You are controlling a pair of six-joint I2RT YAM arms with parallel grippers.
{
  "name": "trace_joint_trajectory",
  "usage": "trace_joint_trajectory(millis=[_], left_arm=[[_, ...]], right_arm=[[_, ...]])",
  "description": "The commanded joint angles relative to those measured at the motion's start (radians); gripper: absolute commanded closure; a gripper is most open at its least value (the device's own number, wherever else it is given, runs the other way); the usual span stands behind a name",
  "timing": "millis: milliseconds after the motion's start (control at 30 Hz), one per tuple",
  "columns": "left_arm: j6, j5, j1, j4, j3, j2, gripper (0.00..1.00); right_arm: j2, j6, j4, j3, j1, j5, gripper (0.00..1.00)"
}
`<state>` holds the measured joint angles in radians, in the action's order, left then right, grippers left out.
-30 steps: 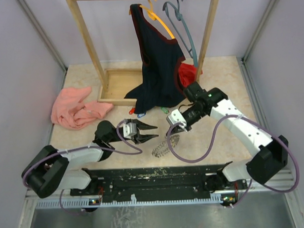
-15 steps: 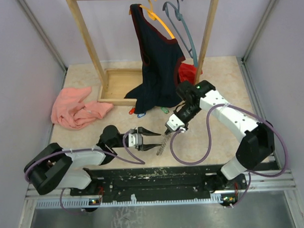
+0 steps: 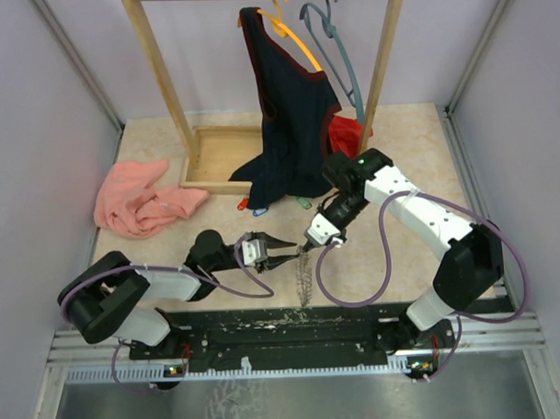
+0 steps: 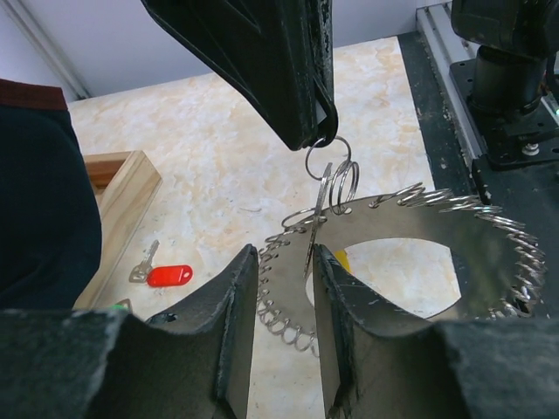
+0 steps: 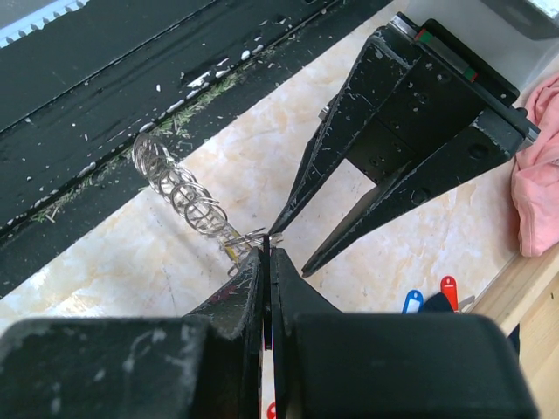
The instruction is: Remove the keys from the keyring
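The keyring [image 4: 437, 231], a flat grey disc edged with small wire loops, hangs edge-on [image 3: 304, 278] from my right gripper [image 3: 310, 246]. That gripper [image 5: 266, 249] is shut on a small loop [image 4: 327, 157] at the keyring's rim. My left gripper [image 4: 284, 253] is open, its fingers [image 4: 336, 323] either side of the rim. A thin key blade [image 4: 312, 236] with a yellow tag [image 4: 341, 259] lies against the right-hand finger. Loose keys lie on the table: red tag [image 4: 169, 276] [image 3: 244, 203], blue tag [image 3: 260, 211] [image 5: 411, 301] and green tag [image 3: 303, 203].
A wooden clothes rack [image 3: 161, 85] stands at the back with a dark garment [image 3: 290, 108] and coloured hangers [image 3: 329, 33]. A pink cloth [image 3: 137, 201] lies at the left and a red cloth [image 3: 346, 132] behind my right arm. The black base rail [image 3: 284, 324] runs along the near edge.
The keyring swung round to hang edge-on. My left gripper moved right onto its rim and its jaws narrowed. My right gripper turned slightly.
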<state>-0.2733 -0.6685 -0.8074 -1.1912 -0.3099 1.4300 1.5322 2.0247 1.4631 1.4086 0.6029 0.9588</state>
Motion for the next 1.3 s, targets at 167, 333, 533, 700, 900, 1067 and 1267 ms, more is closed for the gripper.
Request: trace_joint_trajectory(millis=[167, 333, 533, 700, 900, 1067, 1267], left_arm=[[0.104, -0.079, -0.012, -0.146, 0.026, 0.025, 0.63], [0.106, -0.069, -0.022, -0.15, 0.017, 0.056, 0.64], [0.109, -0.015, -0.026, -0.159, 0.007, 0.071, 0.65], [0.118, 0.023, -0.028, -0.159, 0.008, 0.067, 0.69], [0.119, 0.035, -0.032, -0.16, 0.009, 0.061, 0.68], [0.119, 0.024, -0.036, -0.171, 0.004, 0.069, 0.67], [0.123, 0.014, -0.042, -0.208, -0.006, 0.091, 0.69]], right_arm=[[-0.015, 0.029, 0.017, 0.048, 0.013, 0.068, 1.0], [-0.017, 0.028, 0.022, 0.052, 0.014, 0.076, 1.0], [-0.023, 0.026, 0.025, 0.053, 0.014, 0.085, 1.0], [-0.022, 0.025, 0.027, 0.05, 0.014, 0.091, 1.0], [-0.021, 0.025, 0.028, 0.05, 0.014, 0.097, 1.0], [-0.022, 0.022, 0.028, 0.051, 0.014, 0.102, 1.0], [-0.021, 0.021, 0.031, 0.049, 0.014, 0.108, 1.0]])
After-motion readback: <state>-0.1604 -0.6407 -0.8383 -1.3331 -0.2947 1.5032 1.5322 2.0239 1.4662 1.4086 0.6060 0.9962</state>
